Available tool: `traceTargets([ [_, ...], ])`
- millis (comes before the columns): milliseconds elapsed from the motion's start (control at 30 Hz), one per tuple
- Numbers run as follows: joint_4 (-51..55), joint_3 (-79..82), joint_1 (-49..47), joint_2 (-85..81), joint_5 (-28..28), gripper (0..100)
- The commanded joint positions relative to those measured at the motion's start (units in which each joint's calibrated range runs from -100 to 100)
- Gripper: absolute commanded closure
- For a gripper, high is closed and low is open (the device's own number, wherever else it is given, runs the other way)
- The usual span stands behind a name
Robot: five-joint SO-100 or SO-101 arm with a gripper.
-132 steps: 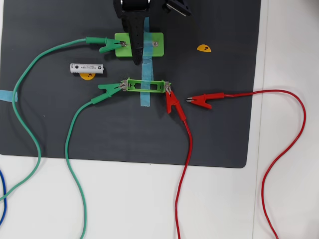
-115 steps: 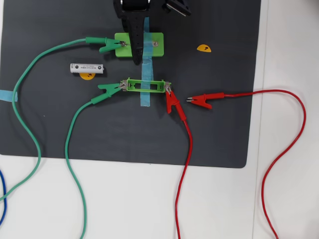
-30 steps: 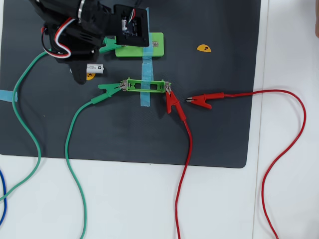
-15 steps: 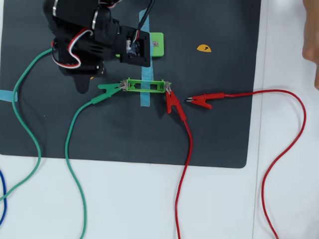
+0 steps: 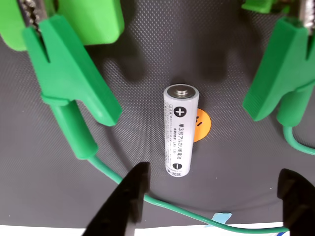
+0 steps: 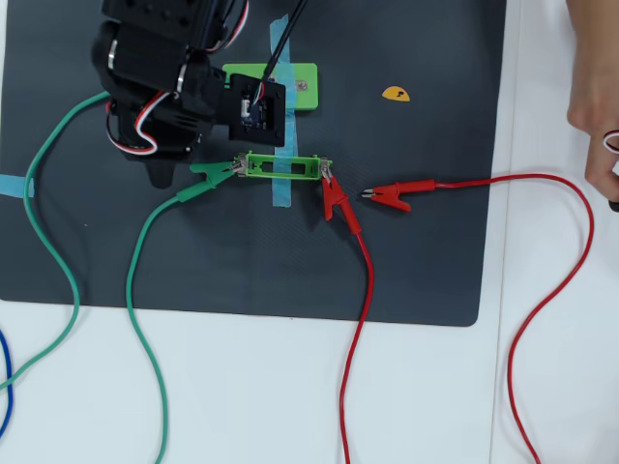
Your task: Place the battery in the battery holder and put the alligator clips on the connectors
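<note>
Tool (image 5: 209, 189) spread wide astride battery (image 5: 180, 130) on mat (image 5: 162, 59)

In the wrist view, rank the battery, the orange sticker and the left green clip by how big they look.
1. Left green clip, though it sits nearer the camera
2. Battery
3. Orange sticker, partly hidden behind the battery

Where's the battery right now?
In the wrist view the battery lies on the dark mat, partly over an orange sticker, between two green clips and just beyond the open gripper. The arm hides it in the overhead view.
</note>
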Motion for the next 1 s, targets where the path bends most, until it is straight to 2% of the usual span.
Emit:
traceTargets([
  [0, -0.66, -0.29, -0.43, 0.58, -0.24, 74],
  [967, -0.75, -1.26, -0.53, 9.85, -0.24, 74],
])
